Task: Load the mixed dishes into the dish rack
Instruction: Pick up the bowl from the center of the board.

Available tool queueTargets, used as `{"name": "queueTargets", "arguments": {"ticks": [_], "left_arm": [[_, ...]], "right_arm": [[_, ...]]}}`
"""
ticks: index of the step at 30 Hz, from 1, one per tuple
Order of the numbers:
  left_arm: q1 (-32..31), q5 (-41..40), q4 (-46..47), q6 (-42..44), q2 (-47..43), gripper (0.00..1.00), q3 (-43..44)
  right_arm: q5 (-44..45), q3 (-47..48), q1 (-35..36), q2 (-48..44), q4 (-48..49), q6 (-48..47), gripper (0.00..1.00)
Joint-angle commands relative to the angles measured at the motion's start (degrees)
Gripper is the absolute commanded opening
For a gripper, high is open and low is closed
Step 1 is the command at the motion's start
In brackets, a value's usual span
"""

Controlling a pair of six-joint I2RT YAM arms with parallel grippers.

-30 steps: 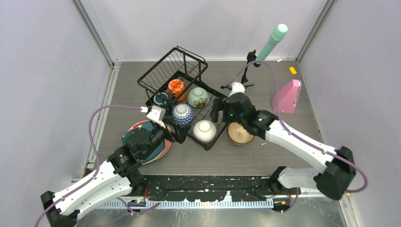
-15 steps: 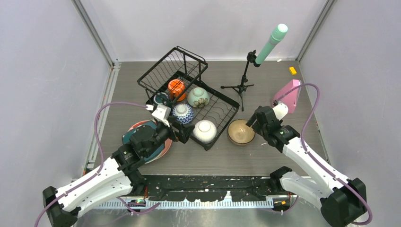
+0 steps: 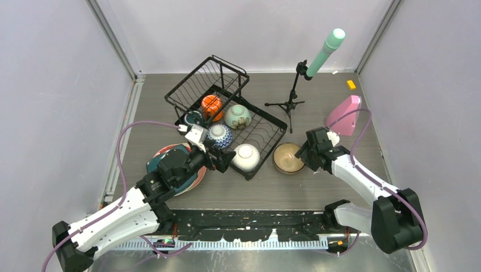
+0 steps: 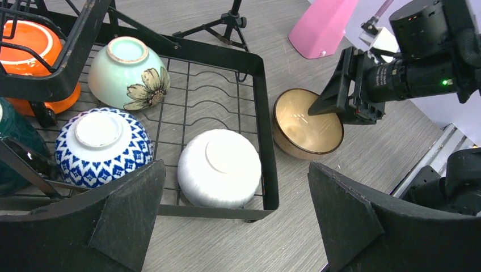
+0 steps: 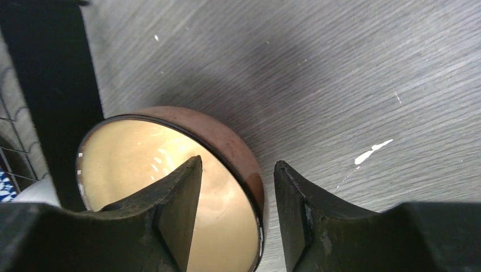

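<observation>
The right hand (image 5: 237, 170) has its fingers apart, straddling the rim of the tan bowl (image 5: 125, 164), one finger over the glossy inside and the other outside the brown wall; whether either finger touches the rim cannot be told. The bowl stands upright on the desk (image 3: 340, 102), right of centre in the top view, just beside the right edge of the dish rack (image 4: 264, 113) and outside it.

The left hand (image 4: 235, 170) hangs with its fingers wide apart and nothing between them, above the rack's near corner. Below it the white bowl (image 4: 218, 167) lies bottom-up in the rack's tray; to its left is the blue-patterned bowl (image 4: 102, 144), also bottom-up; further up the frame is the mint bowl (image 4: 127, 65) with a flower on its side. At the upper left the orange mug (image 4: 34, 45) sits by the raised basket; the dark green mug (image 3: 193, 119) is beside it.

The plates (image 3: 156, 164) are stacked on the desk at the lower left of the top view, partly under the left arm, outside the rack.
</observation>
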Motion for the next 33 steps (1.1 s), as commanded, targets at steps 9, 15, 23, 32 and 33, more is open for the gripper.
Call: {"name": "queueTargets", "arguments": {"ticks": [9,15,23,32,33], "left_arm": [[-0.02,-0.6,1.97,0.08,-1.83,1.0,2.11],[-0.02,-1.36,1.5,0.08,-2.32,1.0,1.73],[-0.02,-1.25,1.7,-0.1,-2.03,1.0,1.44],[-0.02,-1.53,1.55,0.57,-1.63,1.0,1.54],[-0.02,-1.45,1.65,0.65,-1.47,1.0,1.63]], "right_arm": [[-1.26,-1.3,-0.77,1.33,4.43,-1.29,0.47],[-0.68,-0.83,-0.77,-0.86,4.33,-1.99,0.4],[-0.96,0.14,-0.77,-0.76,3.98,-4.83,0.2],[0.28,1.97,-0.77,-2.82,1.61,-8.24,0.0],[0.89,2.18,-0.77,-3.32,0.72,-8.47,0.0]]}}
